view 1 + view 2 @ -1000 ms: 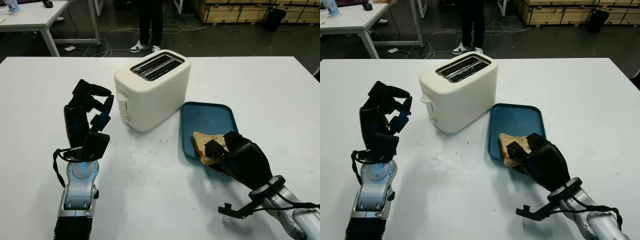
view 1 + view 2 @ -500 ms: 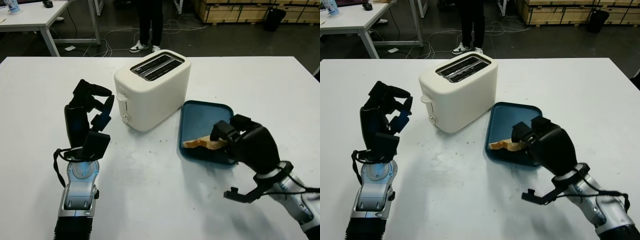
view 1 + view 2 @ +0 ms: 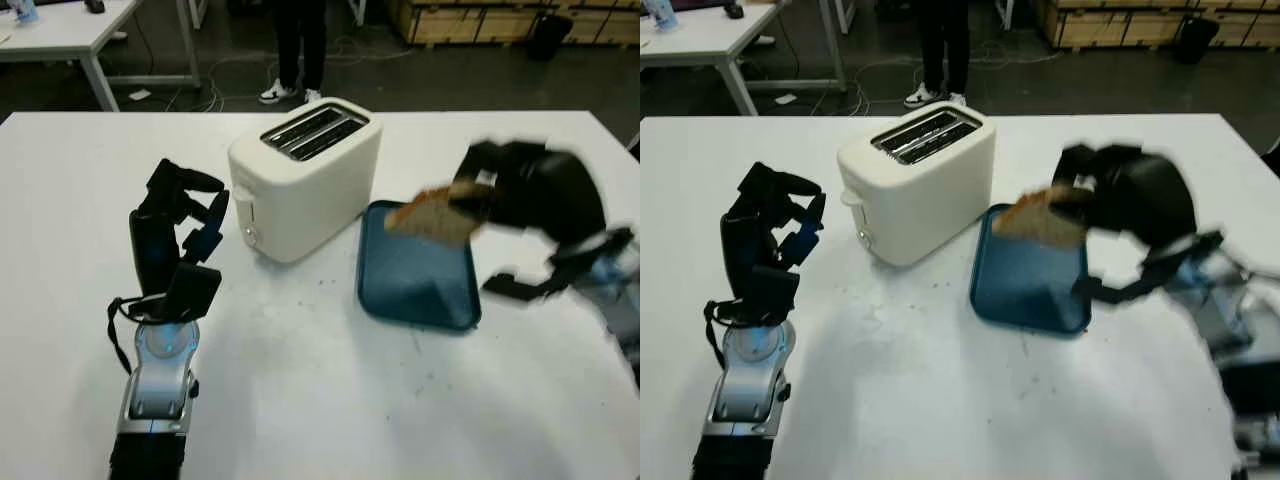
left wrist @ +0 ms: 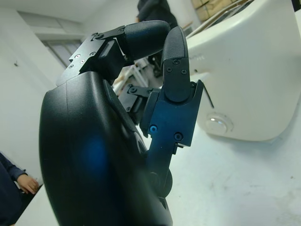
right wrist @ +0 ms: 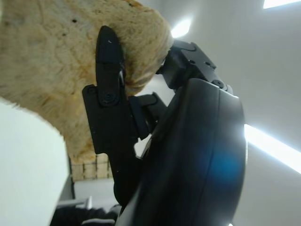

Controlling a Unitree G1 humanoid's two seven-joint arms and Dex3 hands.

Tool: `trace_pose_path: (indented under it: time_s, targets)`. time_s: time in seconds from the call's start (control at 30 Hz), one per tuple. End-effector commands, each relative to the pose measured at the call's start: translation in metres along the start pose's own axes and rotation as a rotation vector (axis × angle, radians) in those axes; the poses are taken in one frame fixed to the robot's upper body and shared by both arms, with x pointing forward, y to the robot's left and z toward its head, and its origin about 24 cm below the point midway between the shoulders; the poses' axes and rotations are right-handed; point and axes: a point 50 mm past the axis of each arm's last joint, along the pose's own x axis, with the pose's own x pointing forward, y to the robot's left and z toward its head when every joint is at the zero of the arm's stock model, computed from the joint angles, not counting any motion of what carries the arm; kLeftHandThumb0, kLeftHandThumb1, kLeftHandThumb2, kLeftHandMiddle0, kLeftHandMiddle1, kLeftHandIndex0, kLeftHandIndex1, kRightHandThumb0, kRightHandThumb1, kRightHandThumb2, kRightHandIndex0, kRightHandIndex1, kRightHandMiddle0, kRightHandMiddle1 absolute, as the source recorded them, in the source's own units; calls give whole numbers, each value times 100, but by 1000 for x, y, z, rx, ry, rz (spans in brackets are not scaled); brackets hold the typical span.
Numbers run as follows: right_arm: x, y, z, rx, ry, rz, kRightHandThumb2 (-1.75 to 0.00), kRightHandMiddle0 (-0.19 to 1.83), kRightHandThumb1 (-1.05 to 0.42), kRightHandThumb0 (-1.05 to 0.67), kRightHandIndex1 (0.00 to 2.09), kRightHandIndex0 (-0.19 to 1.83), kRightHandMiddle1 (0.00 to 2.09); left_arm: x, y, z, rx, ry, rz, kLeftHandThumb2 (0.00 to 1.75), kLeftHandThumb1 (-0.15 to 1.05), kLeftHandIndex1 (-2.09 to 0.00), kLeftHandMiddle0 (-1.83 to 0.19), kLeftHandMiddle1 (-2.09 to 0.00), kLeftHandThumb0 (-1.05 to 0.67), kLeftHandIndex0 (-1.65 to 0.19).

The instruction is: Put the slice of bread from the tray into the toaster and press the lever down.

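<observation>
bread slice [image 3: 432,215] pinched in right hand [image 3: 525,188] above tray [image 3: 415,285], seemingly clear; left hand [image 3: 178,232] curled, empty.

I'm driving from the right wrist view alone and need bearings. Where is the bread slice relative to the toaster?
Observer: The brown slice of bread, gripped by the right robot hand, is in the air above the blue plastic tray, beside the white two-slot toaster, not over its slots.
Operator: Is the lever up?
Observer: The toaster's lever sits near the top of its track.
Operator: And the other hand?
Observer: The left robot hand is upright by the lever end, fingers curled, holding nothing.
</observation>
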Motion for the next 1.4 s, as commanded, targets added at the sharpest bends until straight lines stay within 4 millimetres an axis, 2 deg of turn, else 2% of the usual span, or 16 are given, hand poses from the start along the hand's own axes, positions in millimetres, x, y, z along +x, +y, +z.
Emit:
trace_pose_path:
  time_s: [0.0, 0.07, 0.13, 0.2, 0.27, 0.33, 0.37, 0.57, 0.8, 1.03, 1.1, 1.13, 1.17, 1.2, 1.23, 1.37]
  targets:
    - [27, -23, 1, 30, -66, -7, -38, 48, -92, -45, 175, 75, 173, 2, -1, 3, -2, -14, 6, 31, 92, -154, -69, -175, -42, -53]
    - [53, -36, 3, 57, -79, 24, -33, 51, -92, -43, 175, 74, 173, 2, -1, 3, -2, -17, 4, 31, 92, -154, -69, -175, -42, -53]
    - [74, -46, 6, 72, -95, 46, -31, 61, -92, -41, 175, 75, 156, 2, -1, 3, -2, -16, 4, 31, 92, -154, -68, -175, -43, -52]
    - [96, -57, 14, 80, -129, 36, -29, 67, -92, -41, 175, 81, 156, 2, -1, 3, 0, -16, 5, 31, 92, -154, -68, -175, -43, -52]
    - [115, -63, 23, 53, -135, 24, -29, 80, -92, -47, 174, 92, 144, 3, -2, 3, 2, -18, 3, 31, 92, -154, -68, -175, -44, -53]
    - [129, -65, 32, 36, -134, 24, -38, 86, -92, -59, 174, 101, 150, 3, -2, 3, 4, -20, 2, 31, 92, -154, -68, -175, -44, -53]
    - [135, -65, 38, 21, -151, 16, -44, 85, -92, -63, 175, 107, 165, 3, -3, 3, 5, -23, 0, 31, 92, -155, -69, -175, -44, -53]
    - [162, -57, 70, 4, -184, -2, -52, 88, -92, -63, 175, 116, 174, 3, -3, 3, -3, -21, -3, 32, 92, -155, -70, -175, -44, -53]
    - [175, -30, 92, 29, -165, 46, -49, 87, -92, -57, 175, 114, 175, 1, -2, 3, -8, -15, 10, 30, 92, -154, -70, -175, -44, -54]
    - [173, 6, 101, -3, -147, 111, -49, 77, -92, -56, 175, 108, 171, 0, 0, 2, 10, -15, 20, 29, 92, -153, -69, -175, -45, -54]
    - [171, 14, 100, -14, -140, 128, -47, 82, -92, -55, 173, 96, 125, 0, 1, 2, 11, -17, 19, 30, 92, -154, -69, -175, -44, -53]
    - [169, 18, 100, -21, -138, 130, -47, 86, -92, -55, 170, 94, 113, 0, 1, 2, 9, -19, 19, 30, 92, -154, -69, -175, -44, -53]
    - [168, 21, 100, -33, -140, 128, -47, 87, -92, -55, 172, 95, 126, 0, 1, 2, 9, -19, 20, 30, 92, -154, -69, -175, -44, -53]
    - [167, 25, 100, -47, -142, 127, -47, 87, -92, -55, 174, 104, 154, 0, 1, 2, 9, -18, 20, 30, 92, -154, -70, -175, -44, -53]
    - [165, 28, 100, -53, -146, 127, -47, 88, -92, -55, 174, 108, 164, 0, 1, 2, 15, -16, 20, 30, 92, -155, -70, -175, -44, -53]
    - [161, 38, 97, -91, -146, 163, -48, 89, -92, -53, 175, 115, 174, -1, 1, 2, 1, -8, 21, 29, 92, -154, -69, -175, -44, -53]
